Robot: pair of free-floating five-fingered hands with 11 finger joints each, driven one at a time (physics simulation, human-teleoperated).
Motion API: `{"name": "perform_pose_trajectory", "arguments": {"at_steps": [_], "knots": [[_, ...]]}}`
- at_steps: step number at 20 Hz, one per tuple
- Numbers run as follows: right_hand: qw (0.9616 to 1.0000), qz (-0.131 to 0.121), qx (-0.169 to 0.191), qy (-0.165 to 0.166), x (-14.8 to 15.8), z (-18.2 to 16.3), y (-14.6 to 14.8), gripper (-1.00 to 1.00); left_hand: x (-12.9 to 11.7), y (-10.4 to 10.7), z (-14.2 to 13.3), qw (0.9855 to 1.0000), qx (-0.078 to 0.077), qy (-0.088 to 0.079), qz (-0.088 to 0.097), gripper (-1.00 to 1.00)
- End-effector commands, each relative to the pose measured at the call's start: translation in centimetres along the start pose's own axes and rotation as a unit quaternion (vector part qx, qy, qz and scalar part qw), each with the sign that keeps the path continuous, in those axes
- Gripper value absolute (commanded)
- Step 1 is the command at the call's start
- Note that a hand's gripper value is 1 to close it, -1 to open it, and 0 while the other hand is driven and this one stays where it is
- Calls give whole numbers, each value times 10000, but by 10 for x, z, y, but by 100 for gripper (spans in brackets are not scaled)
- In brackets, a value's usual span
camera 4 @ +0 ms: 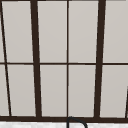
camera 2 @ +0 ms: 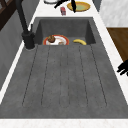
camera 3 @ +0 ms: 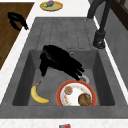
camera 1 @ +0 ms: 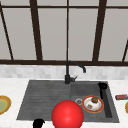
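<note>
Right hand (camera 3: 58, 61) hovers over sink (camera 3: 25, 75) basin, fingers spread and fairly straight, holding nothing. Plate (camera 3: 75, 99) with food scraps lies on basin floor, right end. Judgement: any reach wants a straight drop onto the plate rim. Banana (camera 3: 37, 95) beside plate, apart. Faucet (camera 3: 100, 37) behind sink. Left hand (camera 1: 38, 123) idle before sink front, pose unclear.
</note>
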Motion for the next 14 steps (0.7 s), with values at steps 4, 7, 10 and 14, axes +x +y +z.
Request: {"name": "perform_pose_trajectory", "arguments": {"at_steps": [4,7,10,14], "knots": [[9997,-222,9,-98,-7,53,14,-100,0,0,0,10000,0,0,0,0],[9997,-237,-38,-108,-11,75,23,-100,0,0,0,10000,0,0,0,0],[9996,-232,-95,-111,-14,97,32,-100,0,0,0,10000,0,0,0,0],[9995,-261,-94,-124,-18,127,44,-100,0,0,0,10000,0,0,0,0]]}}
